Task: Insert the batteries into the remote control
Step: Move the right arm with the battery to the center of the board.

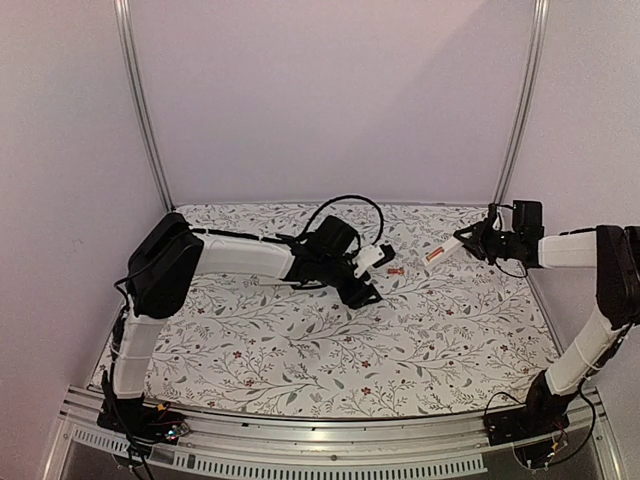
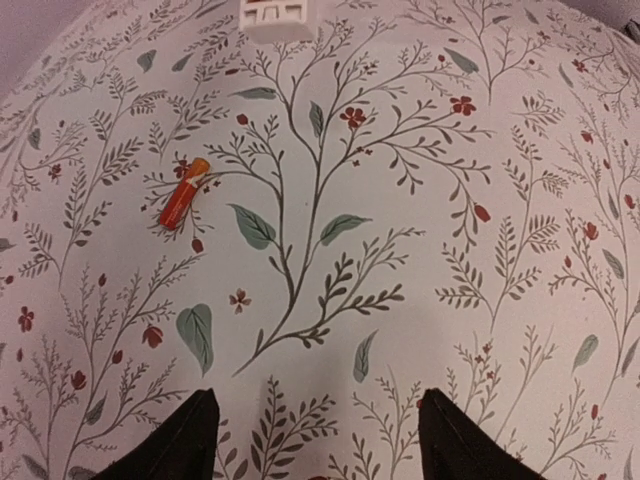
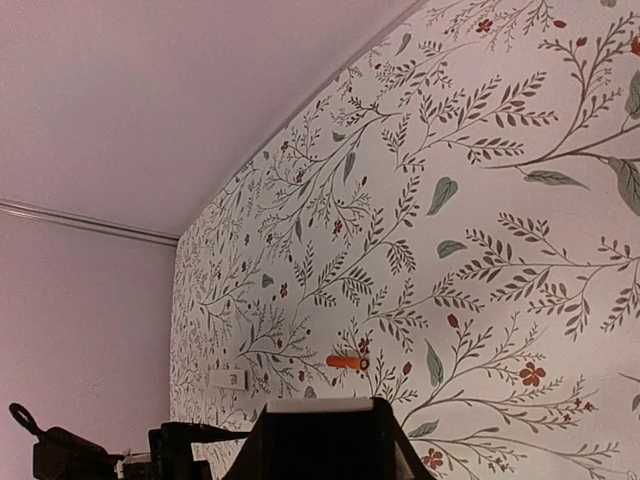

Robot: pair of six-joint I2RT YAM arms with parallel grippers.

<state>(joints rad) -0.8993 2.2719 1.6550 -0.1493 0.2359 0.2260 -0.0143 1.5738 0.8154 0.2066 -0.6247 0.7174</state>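
The right claw point(image 1: 472, 241) is closed on the remote point(image 1: 447, 249). It grips the remote by one end and holds it over the floral cloth point(image 1: 300, 350) at the far right of the table, with the free end pointing toward the middle. Held out like that, the remote is offered to the other arm, which I take to be the reason for the pose. An orange-red spot shows near the free end (perhaps a battery already seated, but it is too small to tell). The left claw point(image 2: 318, 428) hangs over the cloth with its two dark fingers point(image 2: 185, 440) well apart and nothing between them. One battery point(image 2: 183, 207), a short orange-red stick, lies flat on the cloth, ahead and to the left in that claw's own wrist view and clear of the fingers. From above it sits between the left claw and the remote's free end. The small white piece point(image 2: 277, 18) beyond the battery in the left wrist view is the remote's free end. I judge that the loose battery has yet to be picked up. The wide opening suits coming down over so small a thing, but the battery is off to one side of the gap, so the claw would first need to shift across and line up. A round stick on cloth may roll if nudged.
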